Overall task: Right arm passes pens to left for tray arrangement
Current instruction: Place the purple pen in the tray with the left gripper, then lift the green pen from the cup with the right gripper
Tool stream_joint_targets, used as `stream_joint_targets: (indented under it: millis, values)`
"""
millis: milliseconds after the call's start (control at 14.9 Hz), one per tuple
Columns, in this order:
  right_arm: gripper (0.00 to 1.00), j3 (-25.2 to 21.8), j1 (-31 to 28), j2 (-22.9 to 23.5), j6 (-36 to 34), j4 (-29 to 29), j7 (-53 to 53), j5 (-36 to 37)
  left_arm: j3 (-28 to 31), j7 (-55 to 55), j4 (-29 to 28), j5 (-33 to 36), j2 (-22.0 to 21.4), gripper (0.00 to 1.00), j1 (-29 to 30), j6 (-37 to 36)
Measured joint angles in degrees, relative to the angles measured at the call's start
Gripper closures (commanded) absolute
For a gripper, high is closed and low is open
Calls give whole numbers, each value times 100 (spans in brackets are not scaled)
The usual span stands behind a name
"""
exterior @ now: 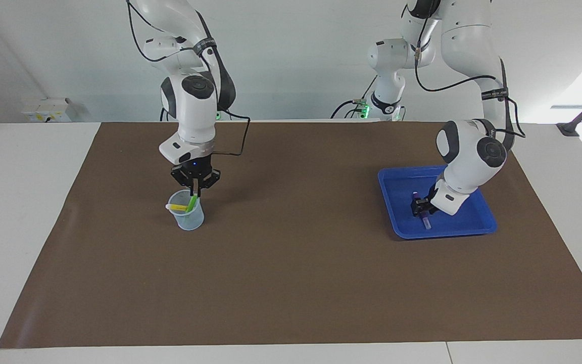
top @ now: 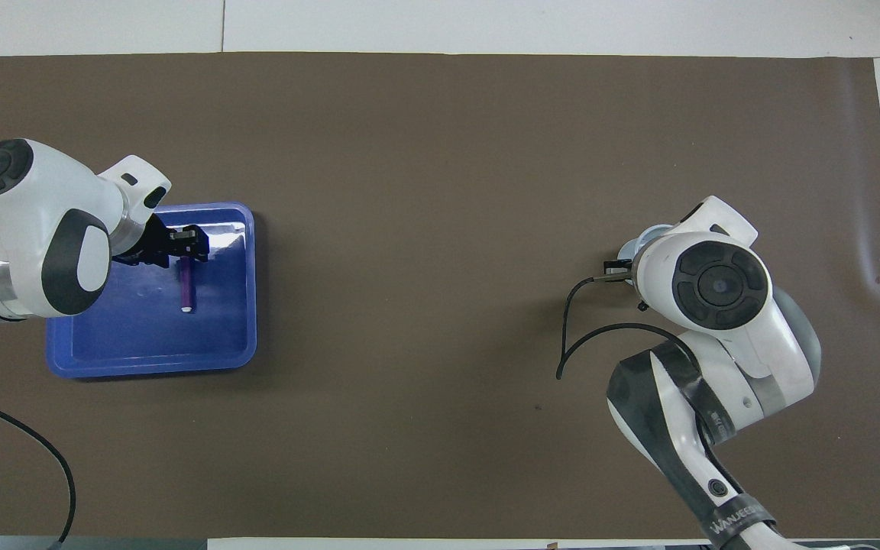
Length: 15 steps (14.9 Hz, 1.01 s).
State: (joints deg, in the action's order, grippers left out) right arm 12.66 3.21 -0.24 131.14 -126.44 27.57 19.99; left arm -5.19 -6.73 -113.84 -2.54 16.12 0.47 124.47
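Right gripper [exterior: 195,191] down at the mouth of the plastic cup [exterior: 188,215], fingers pinching the green pen [exterior: 192,202]; yellow pen [exterior: 177,207] lying across the rim. Left gripper [exterior: 421,207] low in the blue tray [exterior: 402,227], fingers around the purple pen [top: 186,284], grip uncertain. Both on the brown-covered table [exterior: 291,283].

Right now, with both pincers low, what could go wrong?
1. The right pincer is at the green pen in the light plastic cup; lifting might tip the cup and spill the yellow pen.
2. The left pincer is low over the purple pen in the blue tray; withdrawing might drag it.
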Motion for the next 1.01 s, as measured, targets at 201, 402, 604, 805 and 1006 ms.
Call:
stream_joint_targets:
  millis: [201,402,604,805,1006]
  values:
    - [100,-1,0,-10,-2,28,0,7,0,-1,0,0,0,0,0,0]
    - [100,-2,-2,-66,-267,256,-32,13,0,-1,-3,0,0,0,0,1]
    - [100,5,-2,-236,-835,652,-84,-26,0,-1,-6,0,0,0,0,1]
    - [100,45,-1,-452,-1345,1126,-144,-822,-1,-1,69,0,-9,0,0,-132]
    - [100,72,1,-568,-1817,1750,-157,-1903,-13,-12,502,-62,-157,0,0,-1029]
